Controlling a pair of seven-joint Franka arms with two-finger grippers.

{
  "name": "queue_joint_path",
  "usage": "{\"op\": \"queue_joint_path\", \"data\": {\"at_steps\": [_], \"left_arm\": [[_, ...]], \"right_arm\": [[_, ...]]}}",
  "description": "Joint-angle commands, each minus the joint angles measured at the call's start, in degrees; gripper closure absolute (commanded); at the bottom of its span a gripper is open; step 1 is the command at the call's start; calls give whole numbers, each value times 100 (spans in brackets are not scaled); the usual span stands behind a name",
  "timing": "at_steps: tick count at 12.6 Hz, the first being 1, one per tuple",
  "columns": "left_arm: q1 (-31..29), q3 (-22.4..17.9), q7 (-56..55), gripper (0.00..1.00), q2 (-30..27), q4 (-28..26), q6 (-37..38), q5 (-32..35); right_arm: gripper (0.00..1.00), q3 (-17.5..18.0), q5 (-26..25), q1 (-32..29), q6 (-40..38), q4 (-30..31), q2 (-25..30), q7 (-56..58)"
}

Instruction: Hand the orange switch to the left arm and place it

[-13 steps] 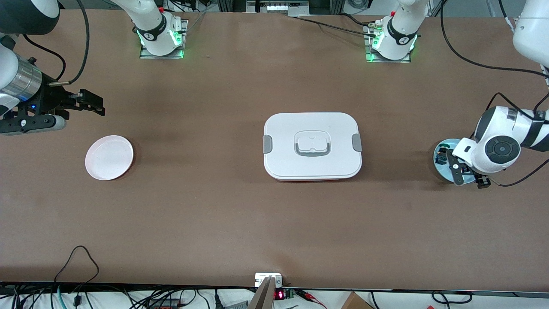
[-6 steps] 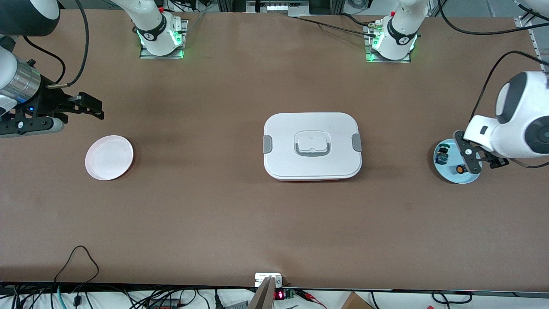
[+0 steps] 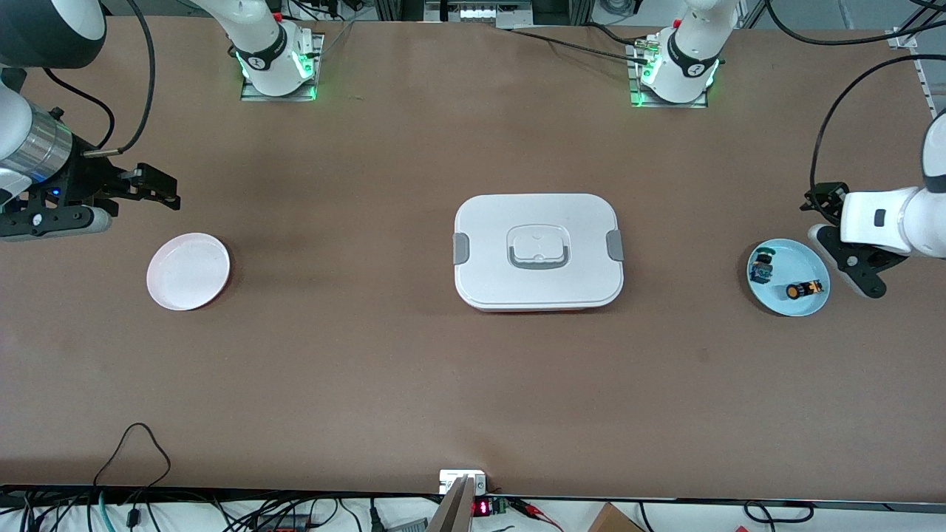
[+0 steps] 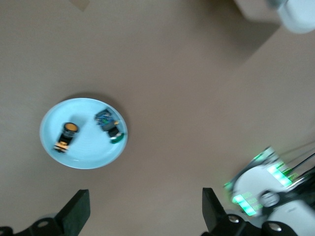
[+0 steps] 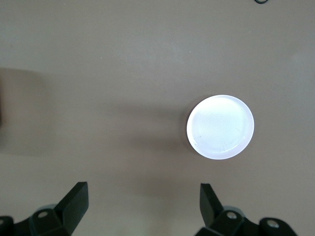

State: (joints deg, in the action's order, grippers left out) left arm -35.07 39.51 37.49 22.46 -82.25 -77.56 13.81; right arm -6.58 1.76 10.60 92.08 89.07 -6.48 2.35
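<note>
The orange switch [image 3: 798, 290] [image 4: 66, 135] lies on its side in a light-blue plate [image 3: 794, 258] [image 4: 86, 150] toward the left arm's end of the table. My left gripper [image 3: 829, 233] [image 4: 145, 209] hangs open and empty over bare table beside that plate. The white box [image 3: 538, 251] stands mid-table, lid on and grey clips at its ends. My right gripper [image 3: 164, 189] [image 5: 142, 204] hovers open and empty over bare table beside the pink plate [image 3: 188, 270] [image 5: 220, 127], toward the right arm's end.
A small blue-and-dark component [image 3: 761, 270] [image 4: 108, 123] shares the light-blue plate. The pink plate holds nothing. Both arm bases [image 3: 275, 63] [image 3: 676, 70] glow green along the table's edge. Cables [image 3: 133, 451] trail over the edge nearest the front camera.
My left arm has swung off the light-blue plate toward the table's end, uncovering the orange switch. The right gripper has barely shifted. Both stay open.
</note>
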Motion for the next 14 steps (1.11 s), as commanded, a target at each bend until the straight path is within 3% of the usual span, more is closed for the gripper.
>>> {"op": "queue_joint_path", "data": {"at_steps": [1,3,6,7,10,12,14], "left_arm": [[333,-12,-1048,0,-144,297,320,-370],[1033,-685,-1576,0,-539,271,172,-676],[2588,-2337,-3200,0,-1032,210,-171,-1240],[2924,-2690,-3553,0,-1172,88,-415,-1249],[3654,-3665,-4477,0,-1927,-930,-1653,-1355],[3867,-4002,-4400,0,-2087,-1100,-1894,-1302],[3903,-4038,-4339,0,-2271,-1301,-1999,-1276]], "right_arm": [[0,16,0,-50,2,-100,-46,-15],[0,16,0,-50,2,-100,-46,-15],[0,16,0,-50,2,-100,-38,-15],[0,16,0,-50,2,-100,-46,-15],[0,16,0,-50,29,-100,-46,-15],[0,16,0,-58,29,-100,-46,-15],[0,16,9,-58,29,-100,-46,-15]]}}
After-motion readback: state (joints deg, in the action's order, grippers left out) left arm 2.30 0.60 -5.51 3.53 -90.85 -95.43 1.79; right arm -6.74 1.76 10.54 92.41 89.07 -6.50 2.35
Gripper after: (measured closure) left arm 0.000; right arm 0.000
